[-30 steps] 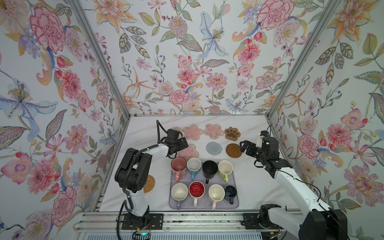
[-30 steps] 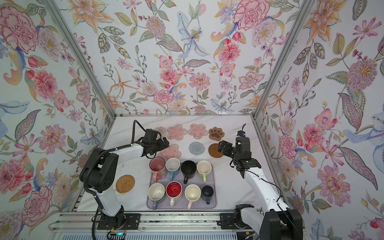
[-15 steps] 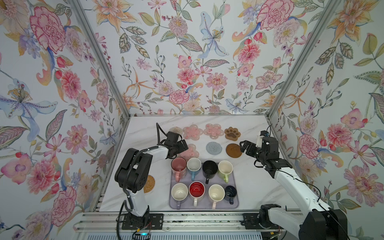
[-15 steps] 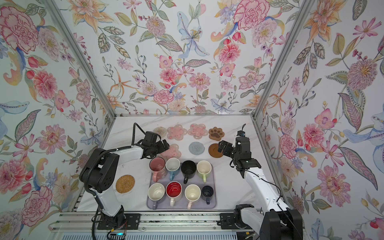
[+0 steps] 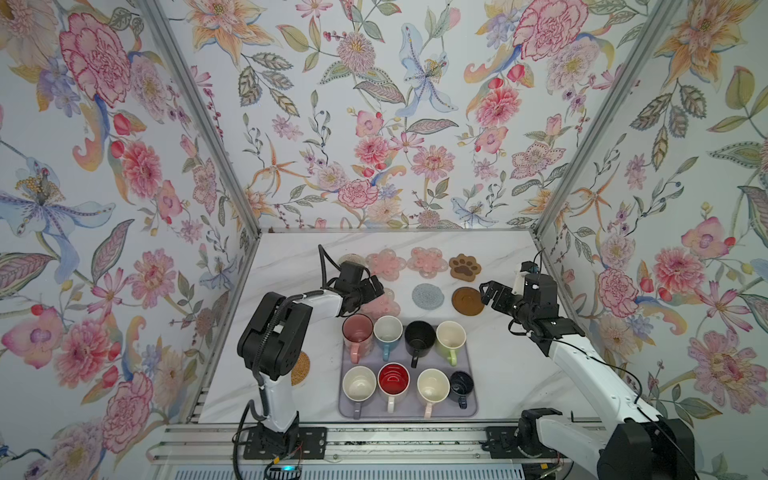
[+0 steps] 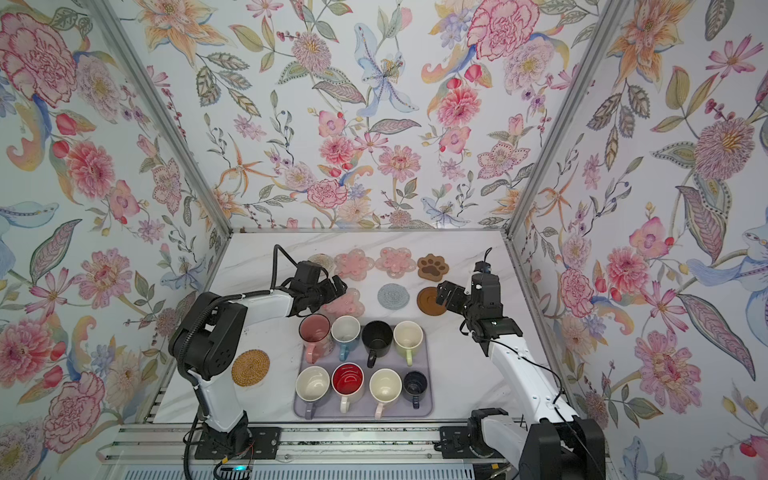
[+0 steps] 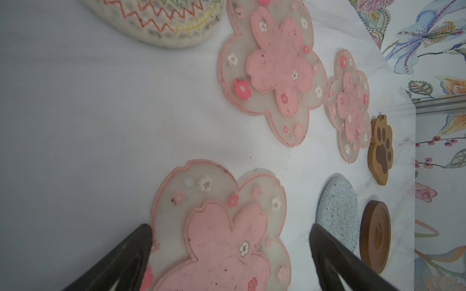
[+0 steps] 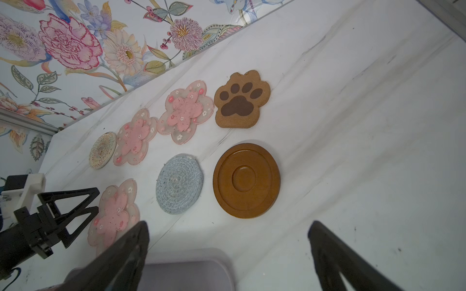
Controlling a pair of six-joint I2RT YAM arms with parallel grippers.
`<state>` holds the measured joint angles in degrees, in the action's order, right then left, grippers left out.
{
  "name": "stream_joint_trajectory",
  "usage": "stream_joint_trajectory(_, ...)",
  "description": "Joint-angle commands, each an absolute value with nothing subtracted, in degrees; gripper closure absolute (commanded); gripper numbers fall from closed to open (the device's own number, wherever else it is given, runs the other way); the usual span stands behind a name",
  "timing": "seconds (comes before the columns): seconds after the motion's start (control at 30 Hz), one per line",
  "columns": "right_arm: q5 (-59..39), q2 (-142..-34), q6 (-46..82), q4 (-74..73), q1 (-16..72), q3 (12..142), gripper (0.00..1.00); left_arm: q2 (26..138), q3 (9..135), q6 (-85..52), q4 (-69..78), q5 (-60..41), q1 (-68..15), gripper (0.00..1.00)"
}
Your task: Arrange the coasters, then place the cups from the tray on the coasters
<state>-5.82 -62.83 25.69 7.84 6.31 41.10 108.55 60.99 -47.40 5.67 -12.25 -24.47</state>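
On the white marble table (image 5: 286,266), the pale lavender tray (image 5: 370,413) sits by the near edge. Along the tray's far side stand the pink mug (image 5: 357,330), blue mug (image 5: 387,330), black mug (image 5: 419,334) and light green mug (image 5: 451,336). Along its near side stand the lavender mug (image 5: 359,384), red-lined mug (image 5: 393,380), cream mug (image 5: 433,385) and small navy mug (image 5: 461,382). The left gripper (image 5: 376,291) hangs just beyond the tray's far left corner with its jaws wide and empty, either side of a pink flower coaster (image 7: 214,239); whether they touch it I cannot tell. The right gripper (image 5: 487,291) hovers beyond the tray's far right corner, also spread wide and holding nothing. Just beyond the tray's far edge lie the wooden disc (image 5: 467,300) and grey knitted coaster (image 5: 428,296). Farther beyond it lie the paw coaster (image 5: 465,266), a second flower coaster (image 5: 429,262), a third flower coaster (image 5: 385,264) and a beaded round coaster (image 8: 103,150). The rattan coaster (image 6: 250,367) lies off the tray's left side.
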Motion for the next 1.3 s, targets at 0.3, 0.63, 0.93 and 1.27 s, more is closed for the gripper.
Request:
stream_joint_trajectory(0.3, -6.95, -62.49, 25.05, 6.78, 5.44, 39.82, 0.01, 111.79, 65.65, -49.24, 5.71, -14.45, -26.28, 0.01)
stream_joint_trajectory(0.63, -7.28, -62.57, 25.02, 6.65, 5.01, 40.03, 0.01, 110.17, 70.55, -45.31, 1.27, -11.41, -26.28, 0.01)
stream_joint_trajectory(0.93, -7.12, -61.88, 24.96, 7.75, 4.2, 40.27, 0.01, 101.84, 70.35, -39.49, -8.9, -3.83, -24.91, 0.01)
stream_joint_trajectory(1.27, -7.19, -63.98, 23.04, 11.55, 3.86, 44.07, 0.01, 94.85, 65.13, -37.83, -16.11, -3.14, -24.52, 0.01)
